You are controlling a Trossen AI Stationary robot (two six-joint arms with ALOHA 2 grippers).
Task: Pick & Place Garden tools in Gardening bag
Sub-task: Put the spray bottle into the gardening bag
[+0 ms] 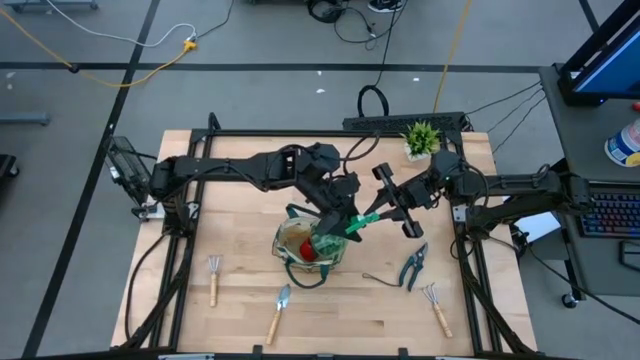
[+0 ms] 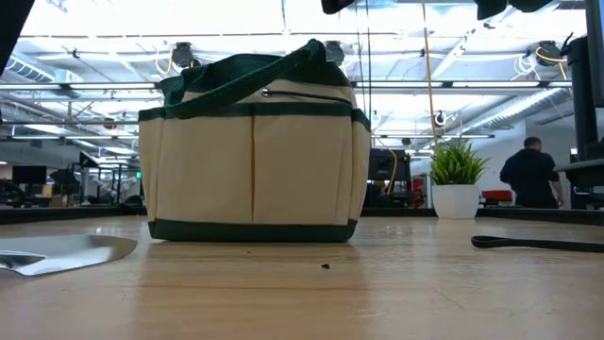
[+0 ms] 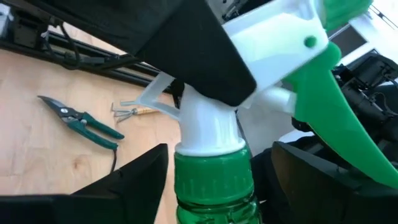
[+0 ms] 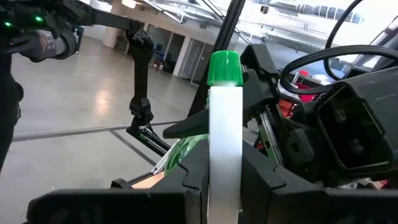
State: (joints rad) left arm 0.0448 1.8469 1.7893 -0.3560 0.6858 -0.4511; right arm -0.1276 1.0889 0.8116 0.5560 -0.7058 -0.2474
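From above, the spray bottle [image 1: 352,226] hangs over the open bag [image 1: 310,246] at the middle of the bench [image 1: 240,310]. The left gripper [image 1: 335,222] reaches in from the left at the bottle's body, and the right gripper [image 1: 385,210] meets the bottle's nozzle end from the right. A red item [image 1: 308,251] lies inside the bag. The shears [image 1: 414,266] lie right of the bag; a trowel [image 1: 279,311] and two fork-rakes [image 1: 213,278] [image 1: 437,307] lie along the front.

At bench level, the bag [image 2: 255,161] stands upright, with the potted plant [image 2: 456,179] behind.

The left wrist view shows the bottle's green neck [image 3: 211,186] between the left gripper's spread fingers [image 3: 124,186], apart from both.

The right wrist view shows the right gripper's fingers [image 4: 261,180] pinching the white nozzle [image 4: 224,137].
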